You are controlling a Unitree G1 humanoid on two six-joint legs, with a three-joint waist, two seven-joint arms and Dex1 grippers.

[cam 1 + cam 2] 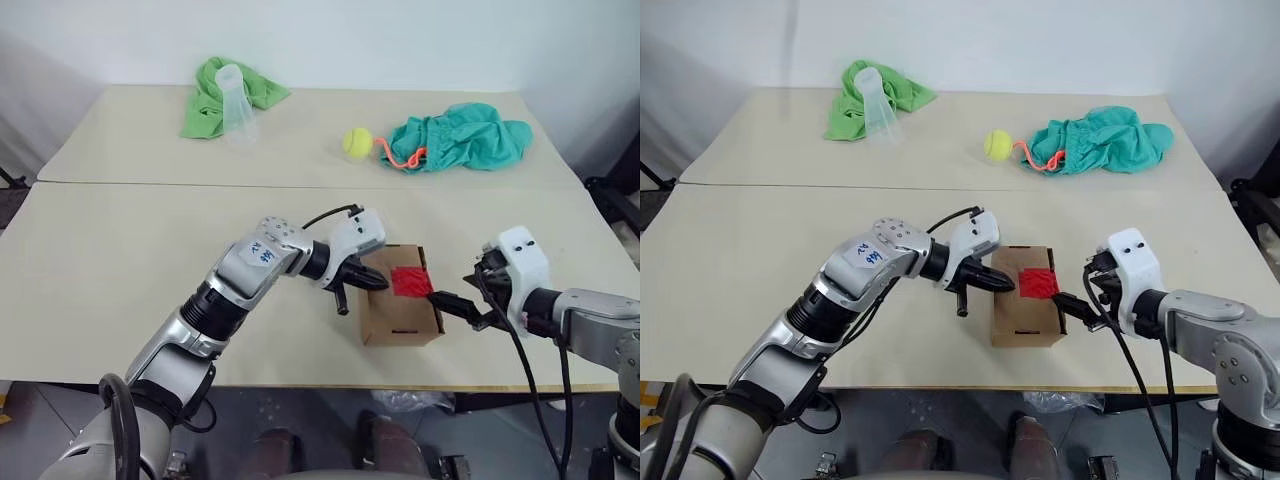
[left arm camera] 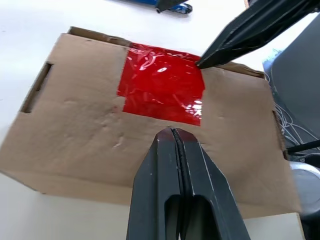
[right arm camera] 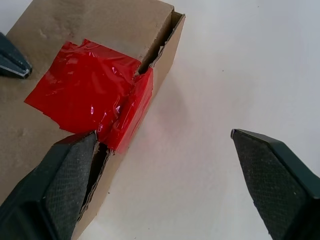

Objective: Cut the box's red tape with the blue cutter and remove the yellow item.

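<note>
The brown cardboard box (image 1: 392,318) sits near the table's front edge, with the red tape (image 1: 410,281) on its top and folded over its right end (image 3: 132,107). My left gripper (image 1: 378,281) is shut and empty, its tips over the box top at the tape's left edge (image 2: 174,132). My right gripper (image 1: 455,309) is open at the box's right end. One of its fingers (image 2: 240,35) touches the tape's corner by the flap gap, and the other hangs over bare table. A blue thing (image 2: 186,8) on the table to the right of the box looks like the blue cutter. The yellow item is out of view.
At the table's back lie a tennis ball (image 1: 357,142), a teal cloth (image 1: 465,138) with an orange-pink cord (image 1: 405,158), and a green cloth (image 1: 205,105) under a clear plastic cup (image 1: 237,112). The table's front edge (image 1: 330,383) runs just in front of the box.
</note>
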